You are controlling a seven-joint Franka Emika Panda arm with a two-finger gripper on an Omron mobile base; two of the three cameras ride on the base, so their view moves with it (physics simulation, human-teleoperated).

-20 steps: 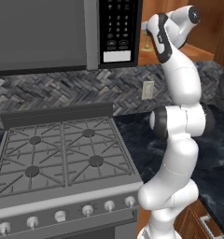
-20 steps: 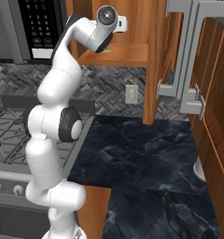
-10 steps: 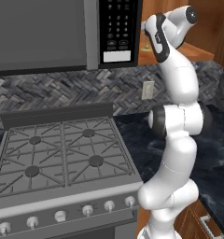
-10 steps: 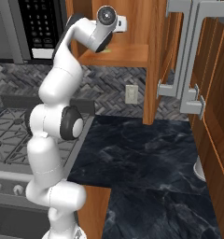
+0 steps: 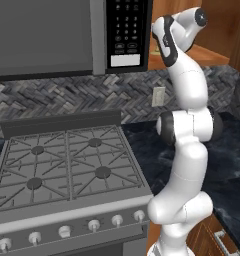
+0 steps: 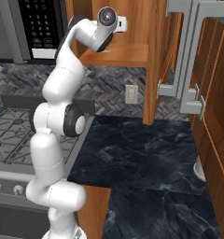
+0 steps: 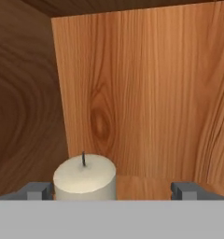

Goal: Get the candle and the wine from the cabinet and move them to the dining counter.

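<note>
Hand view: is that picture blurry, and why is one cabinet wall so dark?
Hand view: the candle looks soft-edged, the wood grain mildly blurred; the cabinet side wall lies in shade while the back panel is evenly lit. Right base view: the black counter shows faint marbling, no glare.

No text can be read; the microwave's keypad markings are too small.
</note>
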